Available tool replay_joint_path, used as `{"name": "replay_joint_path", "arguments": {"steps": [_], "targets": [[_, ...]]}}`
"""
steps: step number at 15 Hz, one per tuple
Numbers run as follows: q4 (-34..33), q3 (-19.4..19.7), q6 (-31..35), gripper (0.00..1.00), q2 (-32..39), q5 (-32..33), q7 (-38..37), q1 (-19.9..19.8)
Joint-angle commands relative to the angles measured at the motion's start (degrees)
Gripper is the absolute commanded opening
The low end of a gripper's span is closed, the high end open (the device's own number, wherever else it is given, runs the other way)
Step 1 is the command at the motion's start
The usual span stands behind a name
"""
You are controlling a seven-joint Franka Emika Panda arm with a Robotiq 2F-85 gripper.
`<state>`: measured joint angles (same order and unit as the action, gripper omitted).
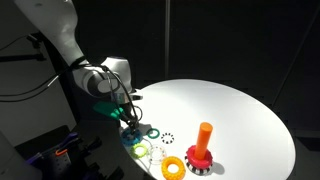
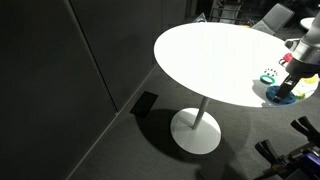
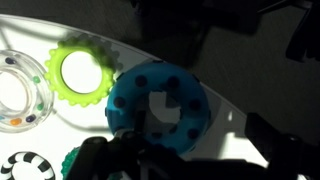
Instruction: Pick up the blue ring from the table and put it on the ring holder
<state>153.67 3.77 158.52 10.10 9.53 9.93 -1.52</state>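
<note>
The blue ring [image 3: 128,100] is lying just beside the fingers of the gripper [image 1: 128,117]. Their grip state is not showing clearly.

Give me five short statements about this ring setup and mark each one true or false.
1. The ring holder has no ring on its peg. True.
2. The blue ring already sits on the peg. False: it is under the hand, well away from the holder.
3. In the wrist view, a lime-green toothed ring lies beside the blue ring. True.
4. The orange ring lies across the table from the holder. False: it lies close to the holder's red base.
5. The hand is over the middle of the table. False: it is near the table's edge.
</note>
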Motion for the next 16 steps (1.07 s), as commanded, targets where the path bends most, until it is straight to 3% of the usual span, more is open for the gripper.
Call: {"name": "replay_joint_path", "arguments": {"steps": [1, 4, 6, 8, 14, 16], "targets": [[-1.15, -0.86, 0.66, 1.0, 1.68, -1.36, 0.28, -0.78], [-1.23, -0.95, 0.61, 0.89, 2.11, -1.3, 0.2, -0.71], [-1.23, -1.04, 0.56, 0.74, 2.21, -1.32, 0.24, -0.73], [-1.19, -1.04, 0.5, 0.73, 2.07, -1.22, 0.22, -0.73], [-1.19, -0.42, -0.29, 0.19, 0.46, -0.42, 0.08, -0.78], [-1.31, 0.07, -0.99, 0.1, -0.74, 0.09, -0.09, -0.84]]}}
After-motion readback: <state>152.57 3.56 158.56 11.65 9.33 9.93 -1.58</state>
